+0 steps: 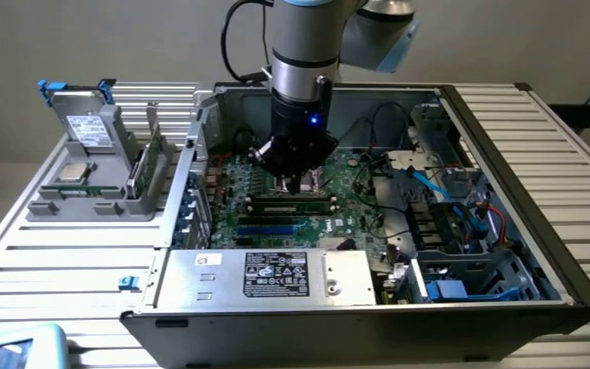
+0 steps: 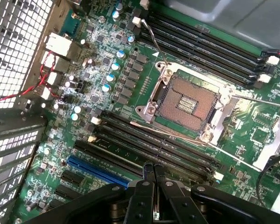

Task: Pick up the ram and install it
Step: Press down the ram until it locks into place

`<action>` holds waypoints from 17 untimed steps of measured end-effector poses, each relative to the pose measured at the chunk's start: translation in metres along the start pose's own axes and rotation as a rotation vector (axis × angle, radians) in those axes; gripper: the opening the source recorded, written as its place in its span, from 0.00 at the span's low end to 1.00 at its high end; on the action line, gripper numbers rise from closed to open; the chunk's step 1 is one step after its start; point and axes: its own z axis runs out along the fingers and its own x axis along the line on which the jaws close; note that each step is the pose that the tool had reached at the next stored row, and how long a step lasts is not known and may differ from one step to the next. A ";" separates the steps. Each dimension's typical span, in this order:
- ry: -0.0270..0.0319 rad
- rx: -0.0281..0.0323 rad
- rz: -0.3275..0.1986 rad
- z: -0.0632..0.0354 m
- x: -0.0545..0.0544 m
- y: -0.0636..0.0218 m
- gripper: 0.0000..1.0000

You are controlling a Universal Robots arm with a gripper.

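Observation:
The ram (image 1: pixel 293 204), a long narrow green stick with dark chips, stands upright in a memory slot on the motherboard (image 1: pixel 352 196) inside the open computer case. My gripper (image 1: pixel 297 183) hangs just above and behind it, fingers pressed together with nothing between them. In the wrist view my gripper (image 2: pixel 153 173) is shut over the bank of black memory slots (image 2: pixel 154 144) beside the empty processor socket (image 2: pixel 186 102). Whether the fingertips touch the ram I cannot tell.
The case walls (image 1: pixel 500 161) surround the board, with the power supply (image 1: pixel 274 275) at the front and drive bays and cables (image 1: pixel 459 215) on the exterior view's right. A grey holder (image 1: pixel 90 204) outside the case carries a silver processor chip (image 1: pixel 73 172) and a taller green card (image 1: pixel 147 163).

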 end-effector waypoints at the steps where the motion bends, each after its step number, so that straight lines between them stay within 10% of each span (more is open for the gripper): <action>1: 0.0000 -0.0006 0.013 0.0000 0.000 0.0000 0.11; 17: 0.0003 -0.0070 0.212 0.0000 0.000 0.0000 0.11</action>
